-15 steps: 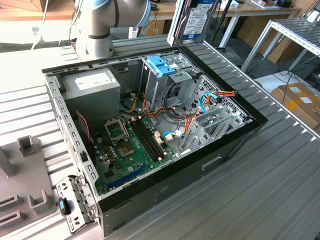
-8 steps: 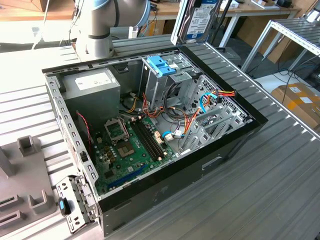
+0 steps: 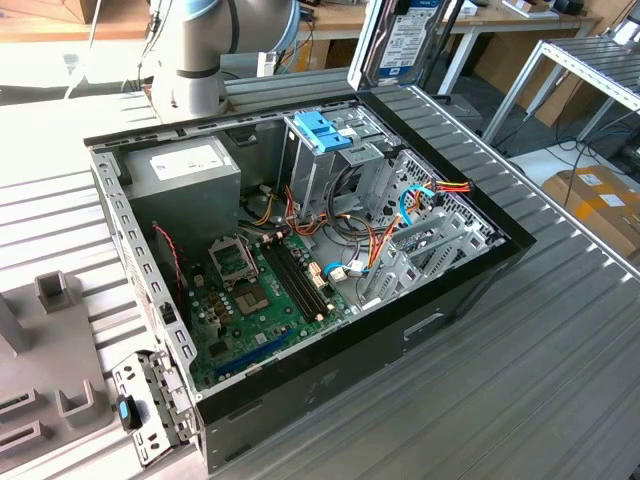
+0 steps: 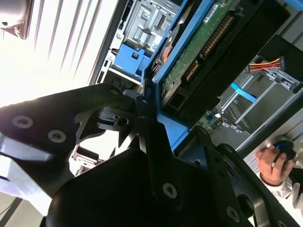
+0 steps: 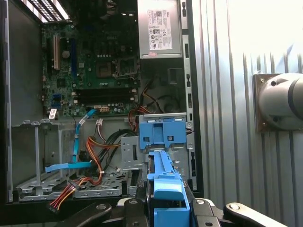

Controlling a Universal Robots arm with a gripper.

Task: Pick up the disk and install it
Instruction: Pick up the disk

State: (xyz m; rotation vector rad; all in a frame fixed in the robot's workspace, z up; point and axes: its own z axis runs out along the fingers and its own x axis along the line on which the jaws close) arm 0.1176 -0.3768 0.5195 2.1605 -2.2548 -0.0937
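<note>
The disk (image 3: 404,42) hangs in the air above the far side of the open computer case (image 3: 440,300), standing nearly on edge with its label showing. My gripper (image 4: 150,97) is shut on it, black fingers (image 4: 142,106) clamped along one light-blue rail. In the second wrist view the disk's (image 4: 199,47) green circuit board and connector face the camera. In the first wrist view the disk's (image 5: 165,187) blue rail points down towards the drive cage with the broad blue handle (image 5: 162,132), and the gripper (image 5: 163,210) is just behind it.
Inside the case lie the motherboard (image 3: 260,290), the power supply (image 3: 185,170), the blue-handled cage (image 3: 322,130) and loose red, orange and blue cables (image 3: 440,190). The arm's base (image 3: 195,60) stands behind the case. A person's hand (image 4: 271,165) holds a small dark device off past the case.
</note>
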